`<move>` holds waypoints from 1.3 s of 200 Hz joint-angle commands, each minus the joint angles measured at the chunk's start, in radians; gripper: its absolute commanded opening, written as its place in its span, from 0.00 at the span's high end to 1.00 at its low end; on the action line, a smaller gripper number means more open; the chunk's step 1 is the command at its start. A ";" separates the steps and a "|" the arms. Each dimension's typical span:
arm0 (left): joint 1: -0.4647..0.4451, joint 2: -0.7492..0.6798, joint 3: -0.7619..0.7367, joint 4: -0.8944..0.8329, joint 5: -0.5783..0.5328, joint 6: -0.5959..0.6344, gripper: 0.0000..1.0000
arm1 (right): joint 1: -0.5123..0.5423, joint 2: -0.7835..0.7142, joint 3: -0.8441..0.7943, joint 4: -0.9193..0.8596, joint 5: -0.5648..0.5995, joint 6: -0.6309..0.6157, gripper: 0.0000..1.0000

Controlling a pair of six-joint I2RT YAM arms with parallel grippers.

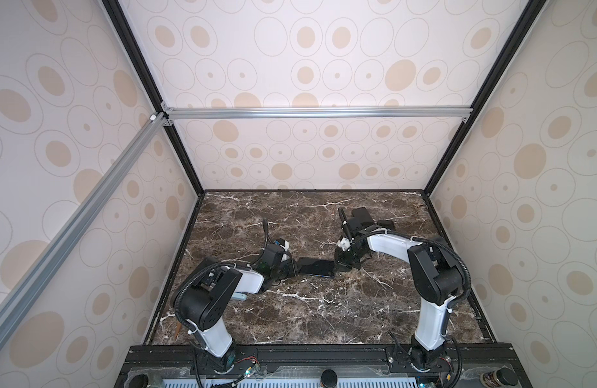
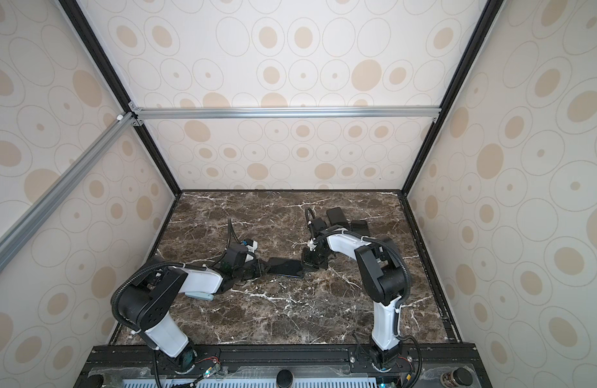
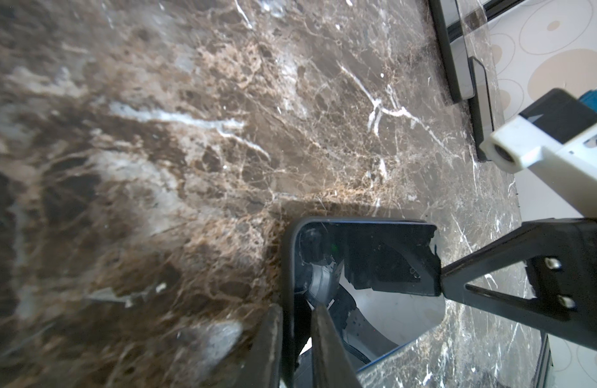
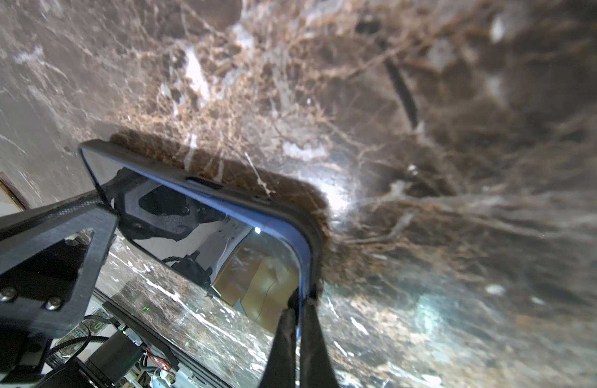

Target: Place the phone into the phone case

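The phone [image 1: 318,267] [image 2: 285,267] hangs screen up just above the middle of the marble table [image 1: 290,319], between both grippers. Its edge is blue and its glass [image 4: 196,235] mirrors the arms. A dark phone case [image 4: 189,176] wraps its far edge and corner. My left gripper [image 1: 295,268] [image 3: 297,336] is shut on one end, with the case's rim [image 3: 288,268] between its fingers. At the opposite end my right gripper [image 1: 339,267] [image 4: 299,319] is shut on the blue edge. Whether the phone sits fully in the case I cannot tell.
Two black flat objects [image 1: 362,216] [image 1: 386,224] lie at the back right, behind the right arm. A pale blue item [image 1: 240,296] lies under the left arm's elbow. Patterned walls close in the table on three sides.
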 commanded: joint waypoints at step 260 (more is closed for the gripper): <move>0.120 -0.595 0.144 -0.488 -0.329 0.295 0.43 | 0.193 0.047 0.402 -0.314 0.241 -1.056 0.10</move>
